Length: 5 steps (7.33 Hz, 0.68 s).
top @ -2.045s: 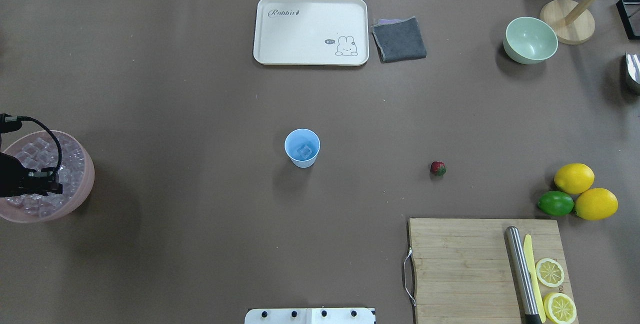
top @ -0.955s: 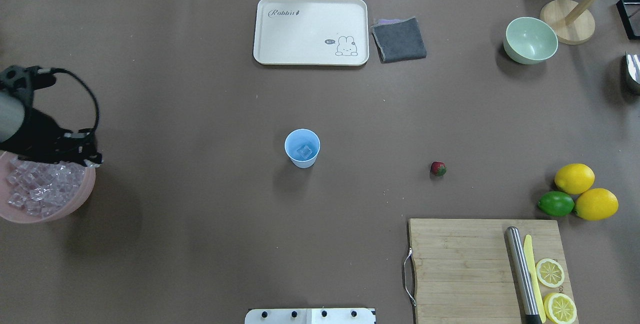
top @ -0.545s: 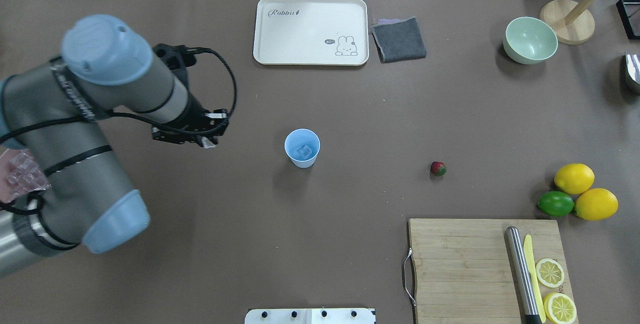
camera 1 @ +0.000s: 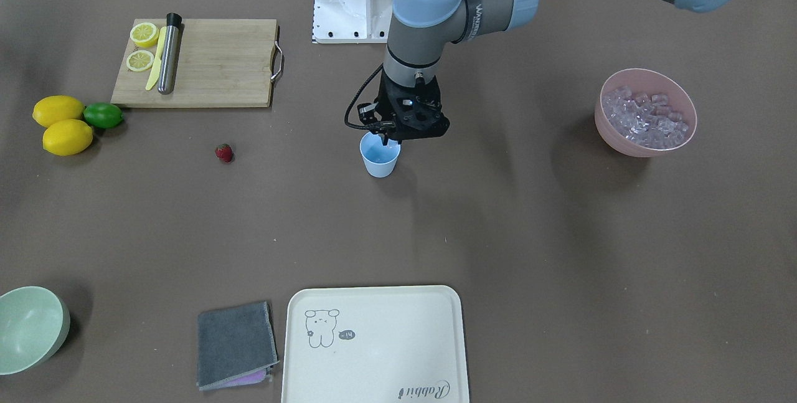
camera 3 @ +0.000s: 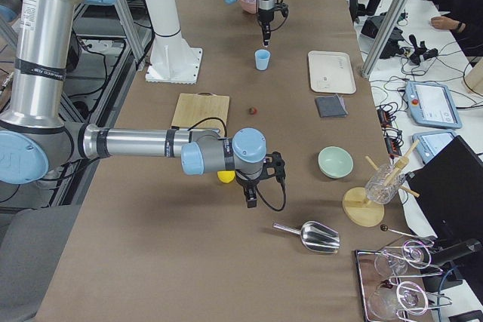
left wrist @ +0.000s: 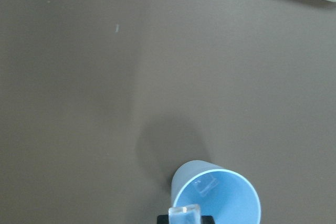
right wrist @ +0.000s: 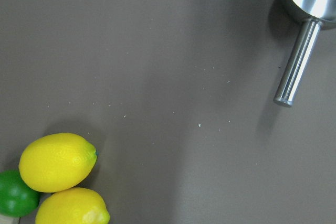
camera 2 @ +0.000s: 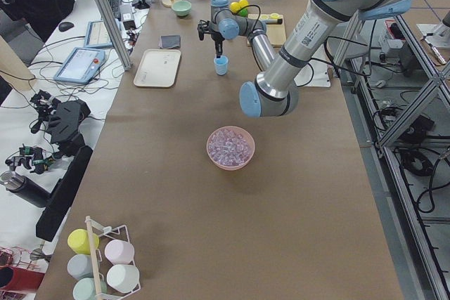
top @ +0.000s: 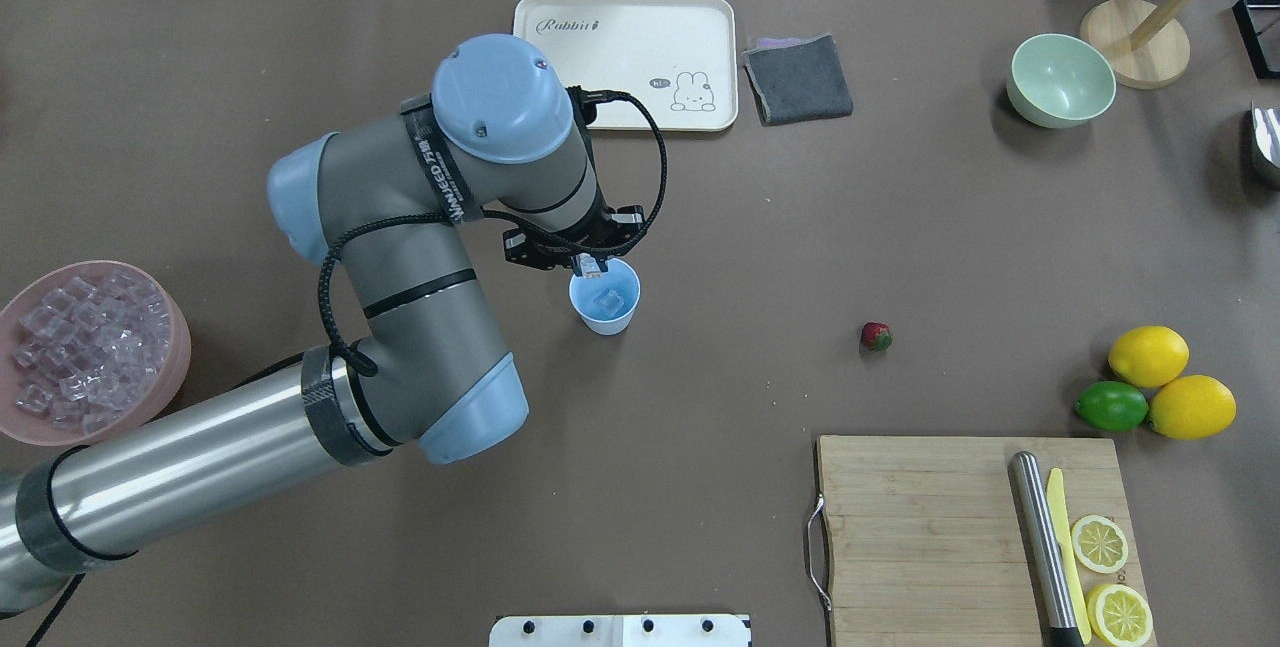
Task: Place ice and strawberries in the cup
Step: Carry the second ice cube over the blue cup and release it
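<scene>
The light blue cup stands mid-table with one clear ice cube lying in it. My left gripper hangs just above the cup's rim on the robot's left side, shut on another ice cube, which shows at the bottom edge of the left wrist view beside the cup. More ice fills the pink bowl at the far left. A small red strawberry lies on the table to the cup's right. My right gripper shows in the exterior right view, near the lemons; I cannot tell its state.
A cream tray and grey cloth lie at the back. Back right stands a pale green bowl. Two lemons and a lime sit right, above a cutting board with knife and lemon slices. A metal scoop lies nearby.
My left arm has swung right from the pink bowl across the table, carrying an ice cube, and now hangs over the cup. The cup and strawberry have not moved.
</scene>
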Each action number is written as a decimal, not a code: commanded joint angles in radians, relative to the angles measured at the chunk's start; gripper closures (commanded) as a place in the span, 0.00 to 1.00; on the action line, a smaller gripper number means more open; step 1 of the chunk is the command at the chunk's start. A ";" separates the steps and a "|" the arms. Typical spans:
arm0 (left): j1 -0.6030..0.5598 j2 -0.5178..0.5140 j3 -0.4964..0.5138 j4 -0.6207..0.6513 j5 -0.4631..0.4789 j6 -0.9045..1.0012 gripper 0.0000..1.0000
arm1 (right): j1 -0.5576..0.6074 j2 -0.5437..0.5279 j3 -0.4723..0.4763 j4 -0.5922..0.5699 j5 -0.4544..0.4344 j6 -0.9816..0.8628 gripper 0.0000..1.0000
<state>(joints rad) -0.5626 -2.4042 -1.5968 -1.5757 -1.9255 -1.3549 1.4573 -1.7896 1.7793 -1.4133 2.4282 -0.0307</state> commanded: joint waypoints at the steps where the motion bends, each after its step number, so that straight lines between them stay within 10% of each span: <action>1: 0.055 -0.007 0.020 -0.014 0.059 0.000 0.47 | 0.000 -0.001 -0.001 -0.001 0.002 0.000 0.00; 2: 0.055 0.000 0.009 -0.010 0.059 0.005 0.04 | 0.000 -0.001 -0.001 -0.001 0.002 0.000 0.00; 5: -0.031 0.144 -0.162 0.025 0.040 0.136 0.03 | 0.002 -0.004 0.000 0.001 0.005 0.000 0.00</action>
<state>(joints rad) -0.5479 -2.3452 -1.6645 -1.5715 -1.8743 -1.3107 1.4582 -1.7912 1.7792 -1.4130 2.4313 -0.0307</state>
